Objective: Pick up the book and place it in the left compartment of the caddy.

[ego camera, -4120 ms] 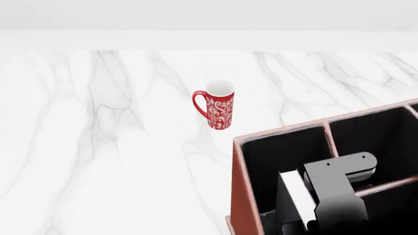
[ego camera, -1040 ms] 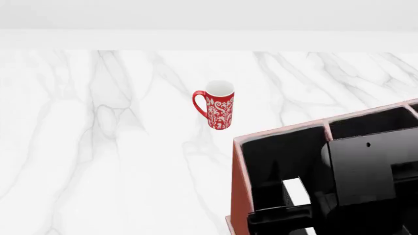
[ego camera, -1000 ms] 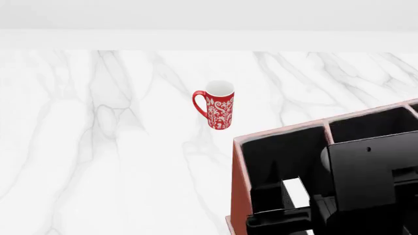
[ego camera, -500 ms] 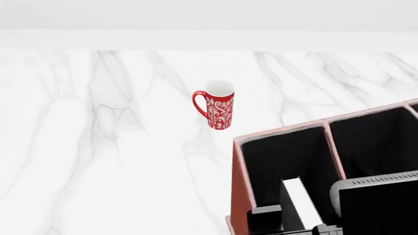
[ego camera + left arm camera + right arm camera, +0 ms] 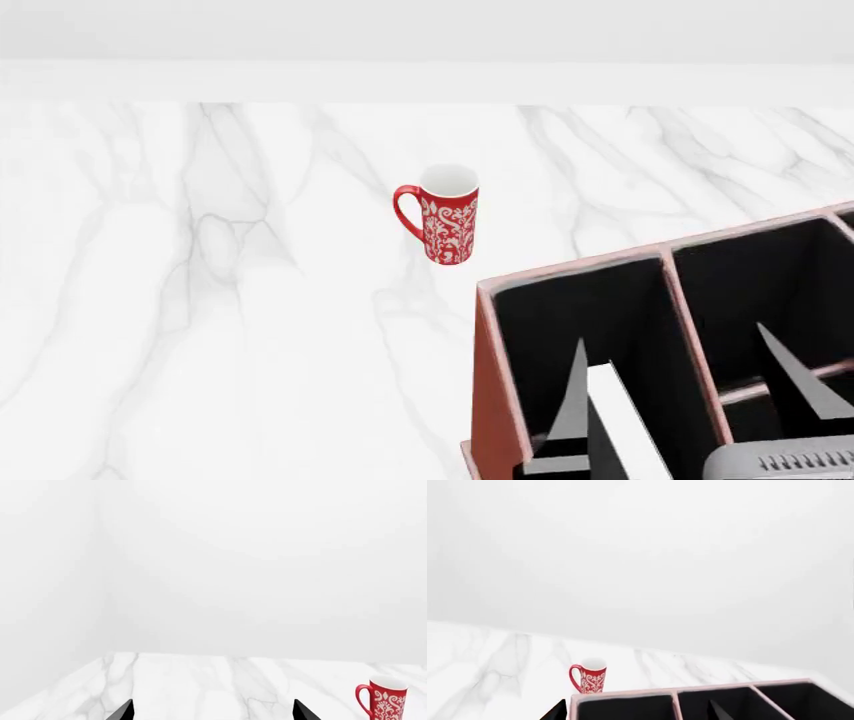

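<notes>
The book [image 5: 625, 425], black with white page edges, stands on edge inside the left compartment [image 5: 587, 305] of the reddish-brown caddy [image 5: 489, 380]. My right gripper [image 5: 671, 335] is open and empty above the caddy's near part. One finger [image 5: 574, 400] is beside the book and the other [image 5: 787, 380] is over the sections to the right. In the right wrist view the open gripper [image 5: 637, 714] faces the caddy rim [image 5: 627, 694]; the book is hidden there. My left gripper [image 5: 213, 715] is open and empty over the marble, out of the head view.
A red-and-white patterned mug [image 5: 447, 215] stands on the white marble counter [image 5: 200, 300], left of and beyond the caddy. It also shows in the left wrist view [image 5: 381, 697] and the right wrist view [image 5: 589, 676]. A white wall runs along the counter's far edge.
My right gripper has let go of the book, risen out of the left compartment and drawn back toward me with its fingers now pointing forward. The book stays standing in the compartment.
</notes>
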Tool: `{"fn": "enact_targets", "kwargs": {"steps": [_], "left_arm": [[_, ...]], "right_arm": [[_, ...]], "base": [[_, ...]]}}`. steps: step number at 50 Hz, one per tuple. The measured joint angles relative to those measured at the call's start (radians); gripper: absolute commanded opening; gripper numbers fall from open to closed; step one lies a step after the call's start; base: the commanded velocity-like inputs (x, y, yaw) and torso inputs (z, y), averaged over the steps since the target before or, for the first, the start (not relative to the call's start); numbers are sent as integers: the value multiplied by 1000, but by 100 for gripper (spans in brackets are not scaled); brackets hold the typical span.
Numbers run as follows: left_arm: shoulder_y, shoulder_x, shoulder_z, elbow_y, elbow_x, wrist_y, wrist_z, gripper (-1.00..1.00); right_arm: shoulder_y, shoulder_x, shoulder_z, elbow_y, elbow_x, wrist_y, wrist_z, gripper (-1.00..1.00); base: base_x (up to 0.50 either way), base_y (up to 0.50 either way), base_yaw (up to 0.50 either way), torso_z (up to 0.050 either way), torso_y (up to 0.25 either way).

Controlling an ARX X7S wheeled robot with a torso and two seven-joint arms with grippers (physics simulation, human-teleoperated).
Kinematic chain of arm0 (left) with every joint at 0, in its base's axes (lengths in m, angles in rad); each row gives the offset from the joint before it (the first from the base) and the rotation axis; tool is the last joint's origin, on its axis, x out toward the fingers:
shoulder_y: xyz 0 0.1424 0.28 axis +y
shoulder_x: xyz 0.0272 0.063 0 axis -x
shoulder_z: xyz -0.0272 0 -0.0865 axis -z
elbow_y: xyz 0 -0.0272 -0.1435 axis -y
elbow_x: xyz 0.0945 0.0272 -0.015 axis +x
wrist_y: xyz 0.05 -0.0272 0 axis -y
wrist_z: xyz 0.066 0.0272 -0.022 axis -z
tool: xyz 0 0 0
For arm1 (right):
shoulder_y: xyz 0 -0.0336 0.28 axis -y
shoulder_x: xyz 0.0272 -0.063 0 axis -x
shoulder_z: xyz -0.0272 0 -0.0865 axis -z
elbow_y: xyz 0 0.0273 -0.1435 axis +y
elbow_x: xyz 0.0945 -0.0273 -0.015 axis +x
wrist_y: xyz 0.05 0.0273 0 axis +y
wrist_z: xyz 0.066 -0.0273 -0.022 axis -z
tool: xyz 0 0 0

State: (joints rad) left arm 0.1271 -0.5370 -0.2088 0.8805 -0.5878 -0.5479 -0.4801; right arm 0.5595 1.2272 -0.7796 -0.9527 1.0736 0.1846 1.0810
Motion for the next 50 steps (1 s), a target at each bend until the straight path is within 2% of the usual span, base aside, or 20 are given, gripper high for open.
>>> {"fn": "enact_targets", "kwargs": {"steps": [22,50], "left_arm": [[17,-5,-1,13,0,14,-2,100],[37,-12,-5,28,-2,32,-5,100]], "right_arm": [[-117,30,-76,-75,-203,-106,60,100],[92,65,-528,-92,-414,-255,181,100]], "base": [[0,0,0,0,0],[0,0,0,0,0]]}}
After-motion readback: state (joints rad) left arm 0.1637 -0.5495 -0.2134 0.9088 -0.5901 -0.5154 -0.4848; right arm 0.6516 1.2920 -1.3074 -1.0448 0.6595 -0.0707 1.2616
